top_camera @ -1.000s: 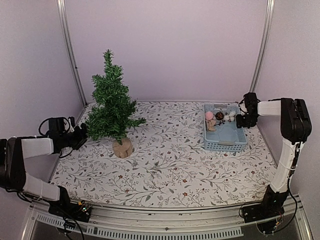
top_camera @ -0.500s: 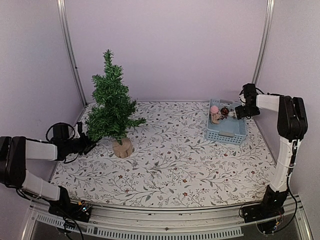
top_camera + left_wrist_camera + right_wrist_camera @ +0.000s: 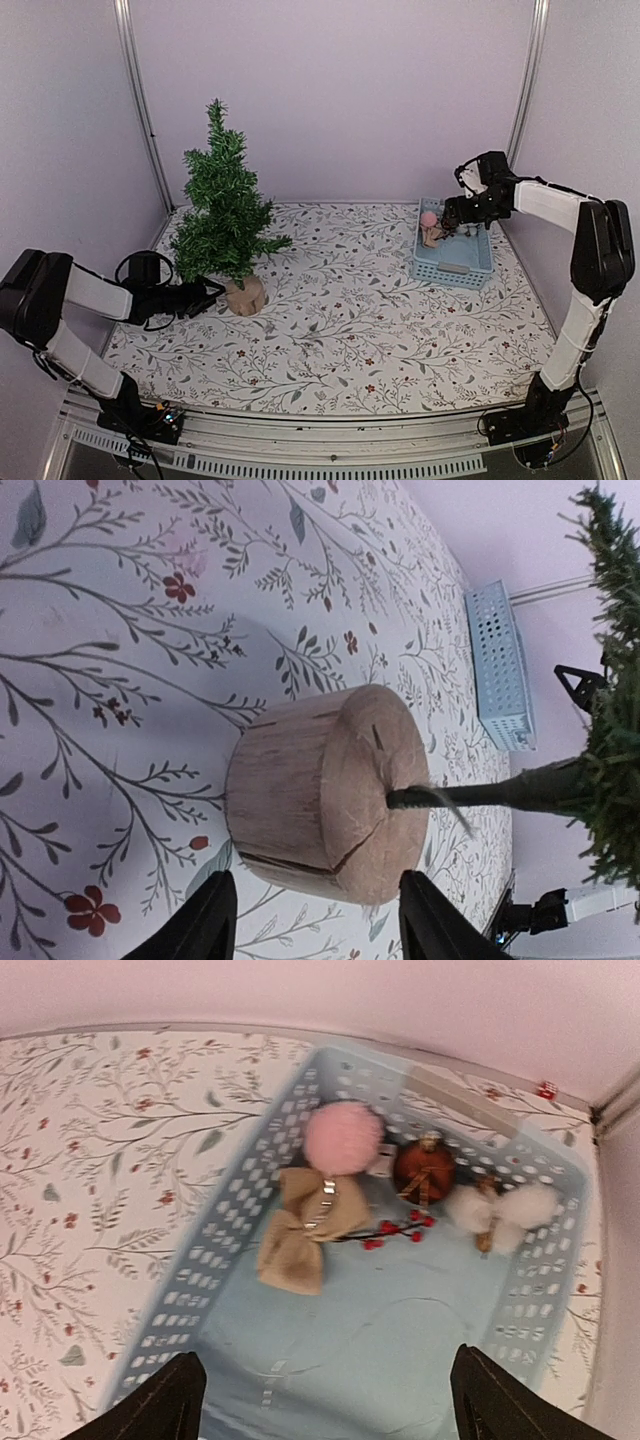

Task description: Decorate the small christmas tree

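The small christmas tree (image 3: 225,205) stands upright at the back left on its pale wooden stump (image 3: 245,296). My left gripper (image 3: 210,293) is open and low over the table, just left of the stump. In the left wrist view the stump (image 3: 320,790) lies ahead of the open gripper (image 3: 315,930), not touched. My right gripper (image 3: 455,215) hovers open and empty above the blue basket (image 3: 452,268). The right wrist view shows the basket (image 3: 230,1220) holding a pink pom-pom (image 3: 342,1137), a burlap bow (image 3: 310,1225), a dark red ball (image 3: 424,1165), white cotton puffs (image 3: 500,1210) and a red berry sprig (image 3: 395,1230), beyond my right gripper (image 3: 325,1400).
The floral tablecloth (image 3: 340,320) covers the table. Walls close in at the back and sides, with metal posts (image 3: 140,110) at the back corners. The basket sits near the right wall.
My left gripper has slid right along the table up to the stump. My right gripper has moved from the basket's right rim up and left over it. The basket shifted back.
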